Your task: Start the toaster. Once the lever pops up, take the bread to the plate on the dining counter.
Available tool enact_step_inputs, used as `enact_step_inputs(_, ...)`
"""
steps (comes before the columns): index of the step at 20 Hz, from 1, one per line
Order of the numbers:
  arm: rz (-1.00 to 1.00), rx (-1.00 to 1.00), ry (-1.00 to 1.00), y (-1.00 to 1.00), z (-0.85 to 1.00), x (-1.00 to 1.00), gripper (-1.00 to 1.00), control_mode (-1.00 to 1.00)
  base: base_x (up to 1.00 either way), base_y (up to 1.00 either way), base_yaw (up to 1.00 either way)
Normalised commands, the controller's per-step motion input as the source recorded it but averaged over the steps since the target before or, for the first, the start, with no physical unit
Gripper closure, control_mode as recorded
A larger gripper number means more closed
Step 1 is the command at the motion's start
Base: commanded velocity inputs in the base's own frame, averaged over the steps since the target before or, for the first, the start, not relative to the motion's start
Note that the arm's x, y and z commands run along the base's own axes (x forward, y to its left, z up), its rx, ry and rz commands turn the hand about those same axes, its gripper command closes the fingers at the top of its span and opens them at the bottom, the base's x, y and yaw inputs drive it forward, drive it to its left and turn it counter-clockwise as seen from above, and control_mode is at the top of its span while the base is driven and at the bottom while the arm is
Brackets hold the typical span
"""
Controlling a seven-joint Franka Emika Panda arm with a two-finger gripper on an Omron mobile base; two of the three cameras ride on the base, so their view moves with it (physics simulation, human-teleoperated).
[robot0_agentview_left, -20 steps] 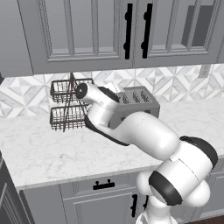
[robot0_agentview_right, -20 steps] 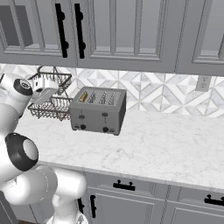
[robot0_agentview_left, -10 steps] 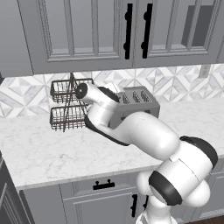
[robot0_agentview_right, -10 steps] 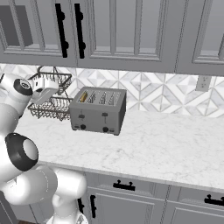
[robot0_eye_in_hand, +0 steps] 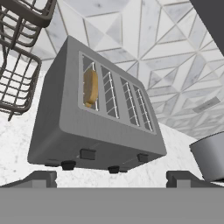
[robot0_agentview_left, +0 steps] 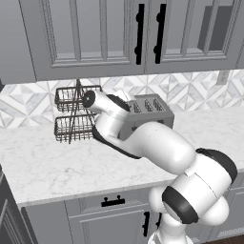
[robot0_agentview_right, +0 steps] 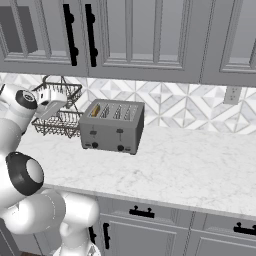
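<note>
Jaws spread wide, empty; bread half-sunk in toaster end slot, levers seemingly up.

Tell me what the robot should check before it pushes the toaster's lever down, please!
1. Bread in a slot: ok, it sits in the end slot of the toaster, nearest the wire basket rack.
2. Lever below that slot still up: cannot tell for sure.
3. Gripper open: ok, its fingertips stand wide apart.
4. Gripper empty: ok, nothing sits between the fingertips.
5. Gripper at the lever: not ok, it is still short of the toaster's front and touches nothing.
6. Rack out of the way: ok, it stands beside the toaster, not in front of the levers.
</note>
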Motion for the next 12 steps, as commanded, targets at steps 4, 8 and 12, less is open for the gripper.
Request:
enact_step_inputs(4, 0.00, 0.00, 0.00, 0.00, 0.00, 0.00, -1.00, -1.00, 0.00, 0.00, 0.00)
enact_step_inputs(8, 0.00, 0.00, 0.00, 0.00, 0.00, 0.00, -1.00, -1.00, 0.00, 0.00, 0.00)
enact_step_inputs(12, 0.00, 0.00, 0.00, 0.00, 0.00, 0.00, -1.00, -1.00, 0.00, 0.00, 0.00)
